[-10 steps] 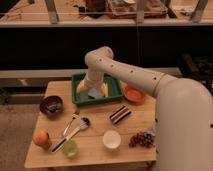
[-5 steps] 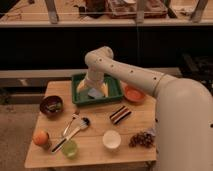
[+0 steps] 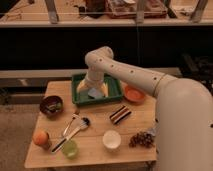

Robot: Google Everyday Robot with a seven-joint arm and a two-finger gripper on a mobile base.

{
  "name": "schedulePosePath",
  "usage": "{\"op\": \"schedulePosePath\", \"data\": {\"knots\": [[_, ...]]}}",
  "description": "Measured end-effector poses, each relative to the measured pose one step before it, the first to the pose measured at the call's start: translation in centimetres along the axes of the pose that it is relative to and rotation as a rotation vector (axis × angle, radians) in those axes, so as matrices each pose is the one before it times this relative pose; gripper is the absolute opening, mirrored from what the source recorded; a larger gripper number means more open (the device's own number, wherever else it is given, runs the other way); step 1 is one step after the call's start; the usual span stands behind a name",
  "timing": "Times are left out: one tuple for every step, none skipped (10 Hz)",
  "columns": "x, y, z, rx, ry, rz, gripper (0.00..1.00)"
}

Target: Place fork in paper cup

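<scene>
The fork (image 3: 69,125) lies on the wooden table (image 3: 95,132), left of centre, with its tines toward the far side. Next to it is the longer brush (image 3: 72,134) with a dark head. The white paper cup (image 3: 111,140) stands upright near the front edge, right of the fork. My gripper (image 3: 93,90) hangs over the green tray (image 3: 116,88) at the back of the table, well away from the fork and the cup. Its fingers (image 3: 82,86) are spread apart, with a small pale blue thing (image 3: 94,93) lying in the tray between them.
A dark bowl (image 3: 51,105) sits at the left and an orange fruit (image 3: 40,137) at the front left. A translucent green cup (image 3: 70,148) stands by the brush handle. An orange bowl (image 3: 134,94), a striped dark block (image 3: 120,114) and grapes (image 3: 142,139) are at the right.
</scene>
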Motion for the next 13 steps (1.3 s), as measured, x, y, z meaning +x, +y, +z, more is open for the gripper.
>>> {"op": "schedulePosePath", "data": {"knots": [[-0.002, -0.004, 0.004, -0.00002, -0.00004, -0.00009, 0.80], [0.002, -0.004, -0.001, 0.00007, 0.00001, -0.00001, 0.80], [-0.001, 0.000, 0.001, -0.00003, 0.00000, 0.00002, 0.80], [-0.001, -0.004, 0.004, 0.00001, -0.00006, -0.00008, 0.80], [0.000, -0.003, -0.005, -0.00001, 0.00006, -0.00005, 0.80], [-0.001, -0.004, 0.005, 0.00005, -0.00009, 0.00008, 0.80], [-0.001, -0.013, 0.002, -0.00007, 0.00001, -0.00023, 0.80], [-0.001, -0.006, 0.003, 0.00010, -0.00007, -0.00006, 0.80], [0.003, 0.005, 0.002, 0.00055, 0.00018, 0.00037, 0.80], [-0.055, -0.011, -0.010, 0.00647, -0.00053, 0.00182, 0.80], [-0.231, -0.152, 0.181, 0.02093, -0.00848, -0.00739, 0.80], [-0.711, -0.285, 0.592, 0.05512, -0.01180, -0.00555, 0.80], [-0.918, -0.225, 0.714, 0.09555, -0.01476, -0.00530, 0.80]]}}
